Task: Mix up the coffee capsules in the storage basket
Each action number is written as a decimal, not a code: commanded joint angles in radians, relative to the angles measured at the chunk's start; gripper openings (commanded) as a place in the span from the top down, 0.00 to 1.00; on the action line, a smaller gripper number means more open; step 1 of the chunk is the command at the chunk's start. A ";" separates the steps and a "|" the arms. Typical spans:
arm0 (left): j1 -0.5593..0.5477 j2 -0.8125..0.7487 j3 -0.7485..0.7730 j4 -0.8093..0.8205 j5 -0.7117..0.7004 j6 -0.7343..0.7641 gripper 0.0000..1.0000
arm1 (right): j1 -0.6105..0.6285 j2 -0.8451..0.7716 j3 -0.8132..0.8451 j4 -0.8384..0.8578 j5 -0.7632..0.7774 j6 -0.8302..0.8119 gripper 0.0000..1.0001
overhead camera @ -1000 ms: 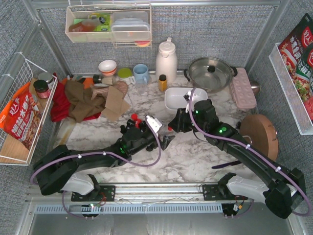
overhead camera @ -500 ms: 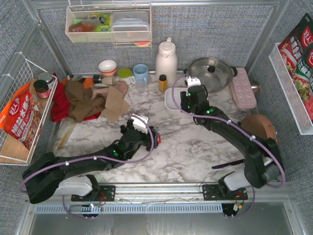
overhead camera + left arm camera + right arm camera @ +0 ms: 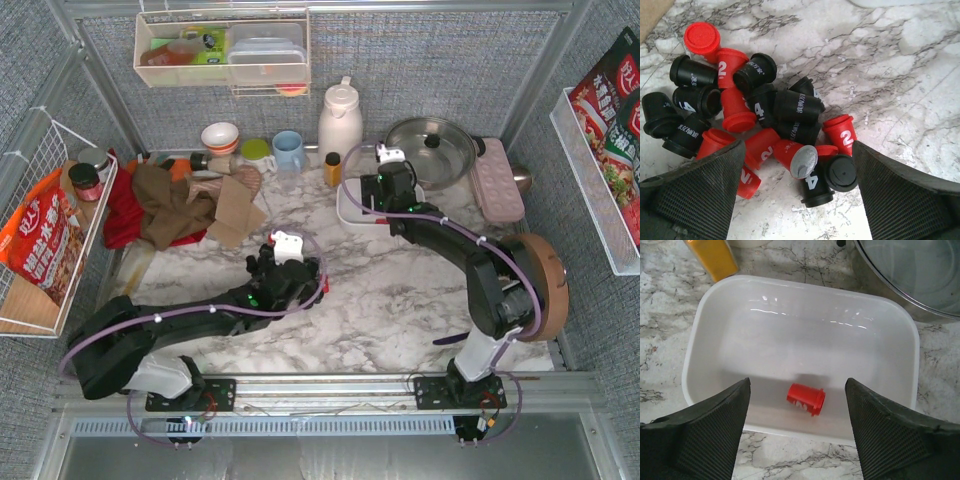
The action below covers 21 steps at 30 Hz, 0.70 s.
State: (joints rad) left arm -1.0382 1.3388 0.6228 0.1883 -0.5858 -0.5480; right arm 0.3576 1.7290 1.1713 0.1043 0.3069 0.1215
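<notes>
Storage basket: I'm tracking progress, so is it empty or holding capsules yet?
Nearly empty: the storage basket holds just one red capsule, lying on its side; nothing else inside.

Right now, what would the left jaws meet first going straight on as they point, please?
Probably the coffee capsules heaped on the table, first the red capsule with a silvery end between the open left jaws; depth is unclear.

One shallow white rectangular plastic basket (image 3: 790, 335), rounded corners, sits upright on the marble counter (image 3: 900, 75). A single red capsule (image 3: 806, 399) lies on its side inside, near the front wall. A heap of red and black tapered capsules (image 3: 765, 117) lies loose on the counter, mostly tipped over, marked 2 or 4.
</notes>
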 commanded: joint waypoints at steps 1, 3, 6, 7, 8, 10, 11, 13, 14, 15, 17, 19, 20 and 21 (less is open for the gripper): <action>-0.002 0.076 0.062 -0.125 -0.061 -0.101 0.07 | 0.002 -0.036 -0.016 -0.013 -0.007 -0.017 0.19; 0.000 0.102 0.086 -0.168 -0.072 -0.133 0.13 | 0.002 -0.079 -0.038 -0.048 -0.020 -0.003 0.19; -0.001 0.134 0.111 -0.209 -0.068 -0.176 0.18 | 0.001 -0.137 -0.087 -0.064 -0.062 0.030 0.19; -0.002 0.143 0.116 -0.219 -0.062 -0.187 0.19 | 0.002 -0.155 -0.102 -0.067 -0.076 0.039 0.19; -0.002 0.150 0.118 -0.222 -0.057 -0.196 0.20 | 0.003 -0.171 -0.116 -0.066 -0.088 0.047 0.19; -0.002 0.163 0.116 -0.210 -0.046 -0.205 0.20 | 0.003 -0.192 -0.134 -0.072 -0.112 0.056 0.19; -0.002 0.169 0.112 -0.195 -0.041 -0.205 0.20 | 0.004 -0.198 -0.138 -0.076 -0.124 0.058 0.19; -0.002 0.183 0.111 -0.169 -0.036 -0.208 0.21 | 0.007 -0.203 -0.138 -0.084 -0.142 0.058 0.19; -0.002 0.190 0.115 -0.163 -0.034 -0.210 0.22 | 0.007 -0.202 -0.137 -0.088 -0.148 0.058 0.19; -0.002 0.201 0.119 -0.161 -0.035 -0.213 0.23 | 0.009 -0.201 -0.136 -0.092 -0.152 0.057 0.19; -0.002 0.225 0.132 -0.161 -0.035 -0.215 0.24 | 0.010 -0.199 -0.136 -0.102 -0.160 0.056 0.19; -0.002 0.252 0.146 -0.170 -0.038 -0.219 0.27 | 0.011 -0.200 -0.139 -0.106 -0.170 0.057 0.19; -0.002 0.264 0.152 -0.174 -0.039 -0.220 0.31 | 0.012 -0.201 -0.140 -0.107 -0.174 0.058 0.19; -0.002 0.275 0.155 -0.176 -0.038 -0.222 0.36 | 0.013 -0.203 -0.142 -0.108 -0.178 0.058 0.19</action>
State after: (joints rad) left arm -1.0389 1.5803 0.7612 0.0200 -0.6270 -0.7601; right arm 0.3672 1.5322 1.0336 0.0017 0.1596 0.1707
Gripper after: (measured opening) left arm 0.715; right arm 0.805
